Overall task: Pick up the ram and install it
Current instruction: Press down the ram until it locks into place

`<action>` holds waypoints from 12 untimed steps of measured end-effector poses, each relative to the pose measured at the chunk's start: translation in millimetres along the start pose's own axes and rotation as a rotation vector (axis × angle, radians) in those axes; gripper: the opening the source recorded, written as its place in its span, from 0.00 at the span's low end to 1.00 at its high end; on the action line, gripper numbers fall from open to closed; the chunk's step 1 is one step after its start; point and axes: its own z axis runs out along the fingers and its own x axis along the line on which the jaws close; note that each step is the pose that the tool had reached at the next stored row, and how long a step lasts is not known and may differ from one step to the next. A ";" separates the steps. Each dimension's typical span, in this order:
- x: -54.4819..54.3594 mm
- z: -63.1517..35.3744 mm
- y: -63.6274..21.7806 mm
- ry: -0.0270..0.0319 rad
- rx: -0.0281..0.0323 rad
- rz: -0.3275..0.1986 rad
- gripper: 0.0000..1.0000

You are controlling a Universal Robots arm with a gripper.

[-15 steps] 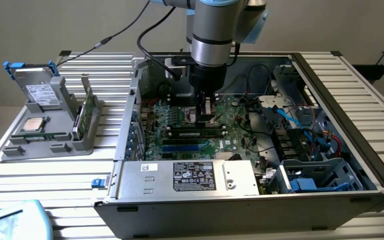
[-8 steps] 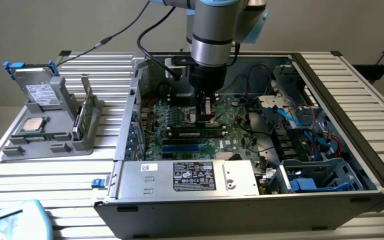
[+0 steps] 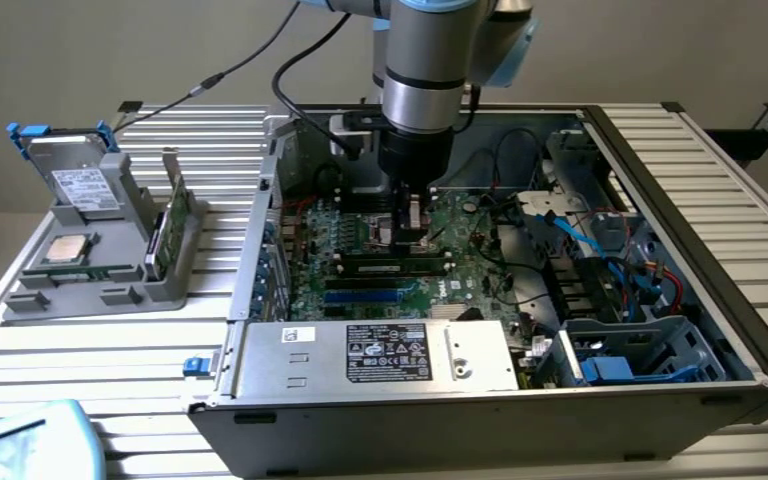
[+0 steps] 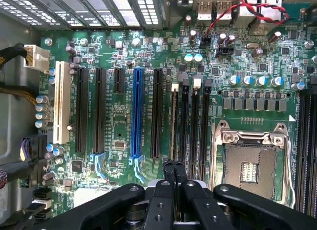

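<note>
Wrist view: tool (image 4: 174, 166) pressed together above the ram (image 4: 174, 122), seated in its slot beside the CPU socket (image 4: 253, 163); install step, needing firm even pressing.

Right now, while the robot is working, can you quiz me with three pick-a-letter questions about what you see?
1. Where is the gripper?
A. Over the grey holder
B. Inside the open computer case
C. Off beside the table

2. What colour is the motherboard?
A. Red
B. Yellow
C. Green

3. How are the gripper's fingers?
A. Shut together
B. Spread wide open
C. Clamped on the silver chip

Answers:
1. B: in the exterior view the gripper reaches down inside the computer case, just above the board.
2. C: the motherboard is green between its long slots.
3. A: in the wrist view the fingers stand pressed side by side with no gap.
</note>
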 end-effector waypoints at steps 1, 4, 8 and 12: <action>0.0 0.0 0.0 -0.0009 -0.0014 0.014 0.10; 0.0 0.0 0.0 -0.0037 -0.0059 0.056 0.10; 0.0 0.0 0.0 -0.0073 -0.0117 0.112 0.10; 0.0 0.1 0.0 -0.0109 -0.0161 0.166 0.10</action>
